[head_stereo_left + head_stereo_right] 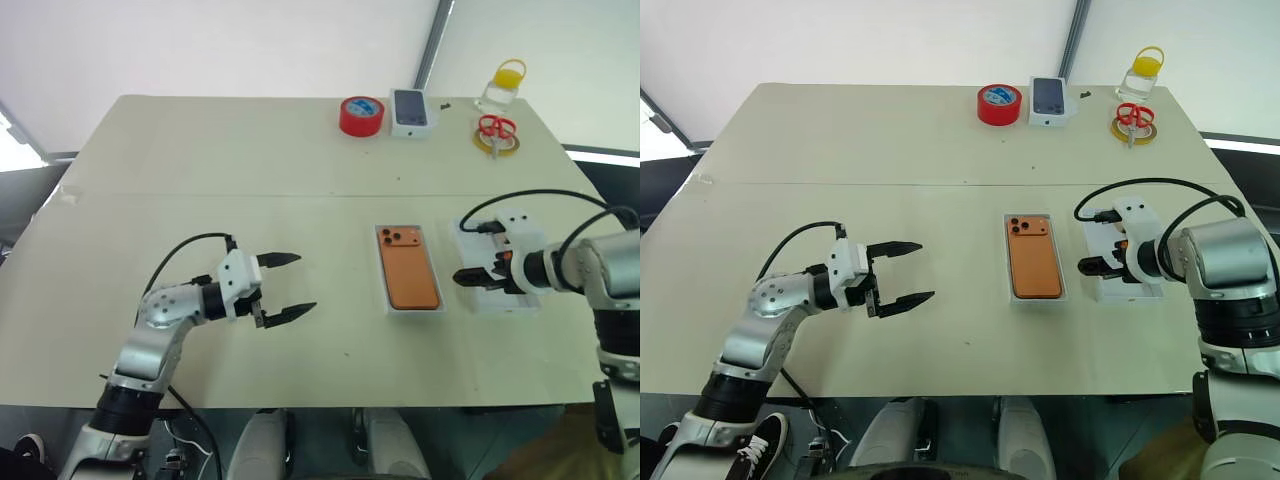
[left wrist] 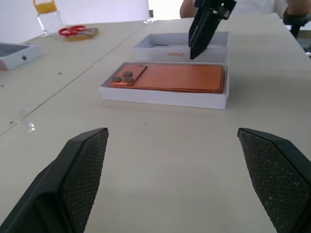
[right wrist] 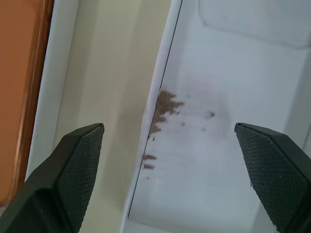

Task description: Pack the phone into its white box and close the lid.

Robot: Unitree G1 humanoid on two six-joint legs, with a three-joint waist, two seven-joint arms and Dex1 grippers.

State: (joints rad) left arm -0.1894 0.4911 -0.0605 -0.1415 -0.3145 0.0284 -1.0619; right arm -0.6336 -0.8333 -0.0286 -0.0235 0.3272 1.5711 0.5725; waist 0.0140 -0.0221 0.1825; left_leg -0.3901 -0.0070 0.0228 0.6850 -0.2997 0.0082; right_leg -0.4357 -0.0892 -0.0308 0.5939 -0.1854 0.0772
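The orange phone [image 1: 408,268] lies back up inside the white box [image 2: 160,97], camera cluster at its far left corner. Just to its right on the table sits the lid [image 1: 505,300], open side up and white inside [image 3: 218,121] with some brown marks. My right gripper [image 1: 478,276] hangs over the lid's left wall, pointing down, jaws open and empty. My left gripper [image 1: 285,286] is open and empty a good way left of the box, pointing at it. The left wrist view shows the phone [image 2: 167,77] in its box, with the right gripper's fingers [image 2: 201,29] behind it.
Along the far edge stand a red tape roll [image 1: 361,116], a small white box with a phone picture [image 1: 411,111], red scissors on a yellow tape ring [image 1: 494,133] and a clear container with a yellow lid [image 1: 503,85]. A seam crosses the table [image 1: 200,195].
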